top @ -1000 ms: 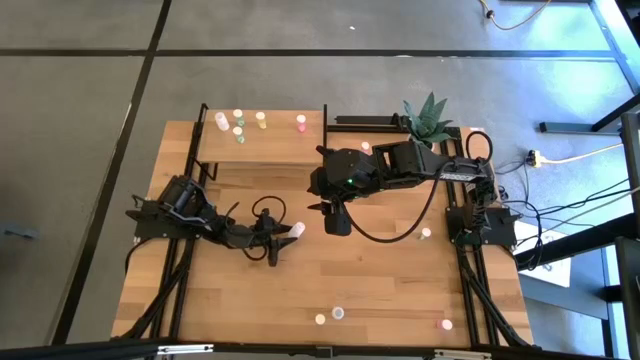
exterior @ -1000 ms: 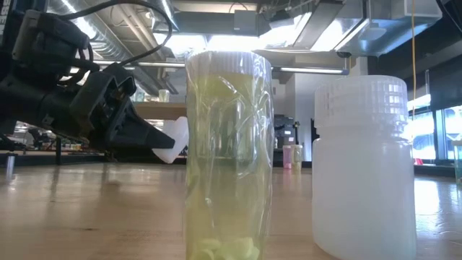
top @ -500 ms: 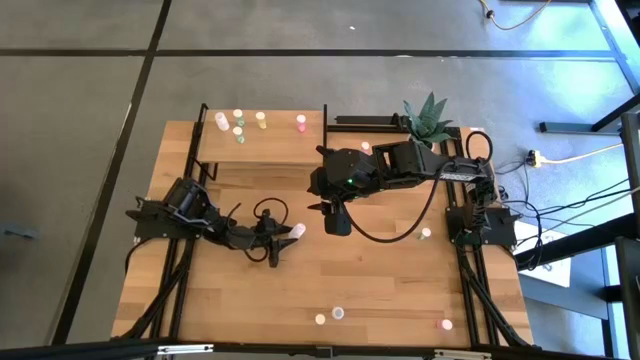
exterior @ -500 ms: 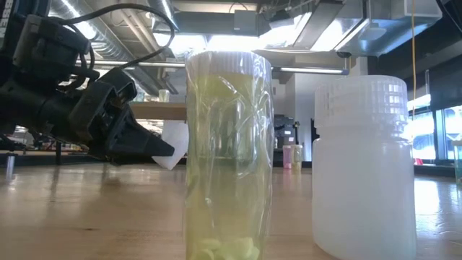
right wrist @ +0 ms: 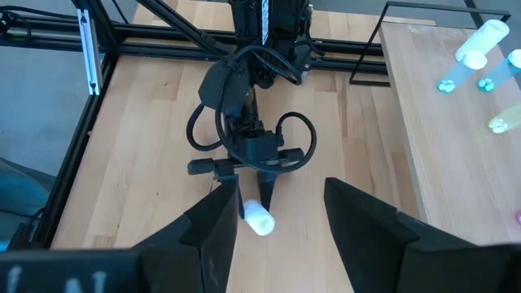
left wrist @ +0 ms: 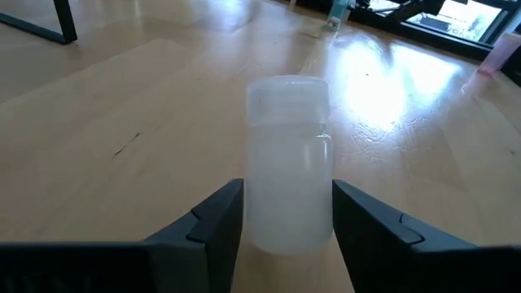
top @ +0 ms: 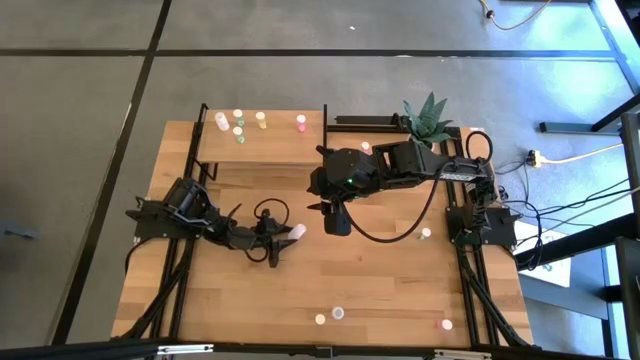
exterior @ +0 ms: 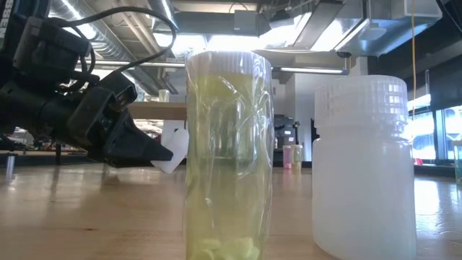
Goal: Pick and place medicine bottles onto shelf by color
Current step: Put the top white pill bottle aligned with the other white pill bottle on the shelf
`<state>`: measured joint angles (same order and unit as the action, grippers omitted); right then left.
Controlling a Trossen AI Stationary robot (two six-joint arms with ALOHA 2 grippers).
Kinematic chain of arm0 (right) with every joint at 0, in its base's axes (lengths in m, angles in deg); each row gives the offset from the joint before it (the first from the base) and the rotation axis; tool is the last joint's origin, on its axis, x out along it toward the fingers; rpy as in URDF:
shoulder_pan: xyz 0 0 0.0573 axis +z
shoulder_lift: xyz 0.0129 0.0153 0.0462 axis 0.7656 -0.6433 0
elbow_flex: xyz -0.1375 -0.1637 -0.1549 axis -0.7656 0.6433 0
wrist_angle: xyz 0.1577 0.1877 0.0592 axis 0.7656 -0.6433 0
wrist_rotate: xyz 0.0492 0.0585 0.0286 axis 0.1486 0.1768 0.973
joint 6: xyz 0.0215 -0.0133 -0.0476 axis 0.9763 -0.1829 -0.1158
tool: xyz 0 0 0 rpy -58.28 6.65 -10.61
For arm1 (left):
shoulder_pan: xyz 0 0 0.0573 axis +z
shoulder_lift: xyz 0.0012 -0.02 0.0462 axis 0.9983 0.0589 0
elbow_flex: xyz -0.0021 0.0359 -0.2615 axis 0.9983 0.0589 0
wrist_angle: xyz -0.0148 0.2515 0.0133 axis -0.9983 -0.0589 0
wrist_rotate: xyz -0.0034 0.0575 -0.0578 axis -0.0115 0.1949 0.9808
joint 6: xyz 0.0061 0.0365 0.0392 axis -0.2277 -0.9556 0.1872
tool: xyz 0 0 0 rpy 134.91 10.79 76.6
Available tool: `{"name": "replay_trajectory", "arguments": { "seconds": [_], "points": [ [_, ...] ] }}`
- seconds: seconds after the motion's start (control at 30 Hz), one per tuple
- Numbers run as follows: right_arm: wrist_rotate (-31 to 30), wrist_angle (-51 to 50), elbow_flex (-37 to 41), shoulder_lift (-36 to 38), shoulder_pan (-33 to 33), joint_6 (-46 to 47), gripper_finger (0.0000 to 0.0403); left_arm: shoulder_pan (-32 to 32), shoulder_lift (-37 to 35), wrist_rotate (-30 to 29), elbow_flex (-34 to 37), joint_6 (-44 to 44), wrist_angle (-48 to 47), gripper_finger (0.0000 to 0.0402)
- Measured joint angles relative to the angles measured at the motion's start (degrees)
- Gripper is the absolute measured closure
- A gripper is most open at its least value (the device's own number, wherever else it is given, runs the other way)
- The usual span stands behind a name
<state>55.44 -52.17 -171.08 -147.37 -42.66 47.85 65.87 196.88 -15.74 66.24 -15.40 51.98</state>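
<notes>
My left gripper (top: 284, 236) sits low over the table's left middle, shut on a white-capped medicine bottle (left wrist: 289, 159) whose cap end juts past the fingertips (top: 298, 230). My right gripper (right wrist: 281, 220) hangs open, high above the table's middle (top: 335, 215), with nothing between its fingers. The shelf (top: 262, 148) stands at the far left. It carries a standing white bottle (top: 222, 121), green ones (top: 239, 131), a yellow one (top: 261, 118) and a pink one (top: 301, 122). My left gripper pinches the bottle's body (left wrist: 254, 220) between its two fingers, which lie one on each side of it near its base. The fingers come nearly level from the table's left and run along the bottle. The bottle is tilted (exterior: 173, 148), cap end away from the gripper; whether its lower end touches the table I cannot tell.
Loose bottles lie near the front edge (top: 338, 313), (top: 446, 324) and at the right (top: 426, 234). A potted plant (top: 428, 118) stands at the far right. In the low view a yellow bottle (exterior: 229, 155) and a white one (exterior: 364, 166) stand close to the camera.
In the low view my left gripper's fingertips and the white bottle have dipped a little toward the table, and the bottle now stands steeper.
</notes>
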Motion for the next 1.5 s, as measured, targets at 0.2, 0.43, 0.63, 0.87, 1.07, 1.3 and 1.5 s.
{"name": "replay_trajectory", "arguments": {
  "seconds": [0.2,0.43,0.63,0.87,1.07,1.3,1.5],
  "points": [
    [-0.01,0.00,0.00,0.00,0.01,-0.01,0.0217,0.00,0.00,-0.31,0.02,1.81,-1.43,0.0178],
    [-0.01,0.00,0.00,0.00,0.01,0.00,0.0217,0.00,0.00,-0.37,0.02,3.41,-1.60,0.0146],
    [-0.01,0.00,0.00,0.00,0.01,0.00,0.0217,0.00,-0.02,-0.35,0.02,3.41,-0.15,0.0147],
    [0.01,-0.02,0.00,0.00,0.01,0.01,0.0217,-0.41,-0.21,-0.33,0.07,2.97,0.20,0.0146],
    [0.00,0.14,0.00,0.00,0.01,0.02,0.0217,-1.46,-5.08,-0.32,2.60,0.92,0.10,0.0145],
    [-0.01,0.76,0.00,0.00,-0.01,0.01,0.0217,-1.55,-16.27,0.66,5.75,-5.70,-2.42,0.0148],
    [0.01,1.05,0.00,0.00,0.01,-0.01,0.0217,-1.57,-27.25,2.85,3.92,-7.25,-18.27,0.0146]
  ]
}}
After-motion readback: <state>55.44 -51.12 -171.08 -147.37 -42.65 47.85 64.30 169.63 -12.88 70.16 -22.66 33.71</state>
